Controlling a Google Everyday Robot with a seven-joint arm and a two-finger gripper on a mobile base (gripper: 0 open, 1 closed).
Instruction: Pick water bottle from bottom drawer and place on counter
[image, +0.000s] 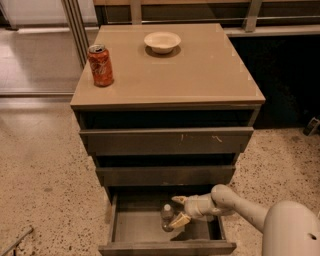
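1. The surface (200, 75) is a smooth, glossy tan square slab that tops a dark grey-brown cabinet.
2. A red-orange cylindrical soda can (100, 65) stands upright at about 9 o'clock on the slab. A shallow, round, cream bowl (162, 42) sits near 12 o'clock, well apart from the can.
3. Below the slab, the top drawer (165, 141) has a flat front with pale scratches towards its right side. The middle drawer (165, 175) has a plain front.
4. The bottom drawer (167, 247) is pulled out, a shallow rectangular grey tray.
5. The water bottle (167, 216), small, clear and ribbed, stands upright inside that tray, midway across its width.
6. The gripper (176, 210) is inside the bottom drawer at 3 o'clock from the bottle. Its two pale, tapered fingers are spread apart on either side of the bottle.
7. The rounded off-white arm (240, 202) reaches in from 4 o'clock.
8. The cabinet stands on a speckled terrazzo floor (45, 165).
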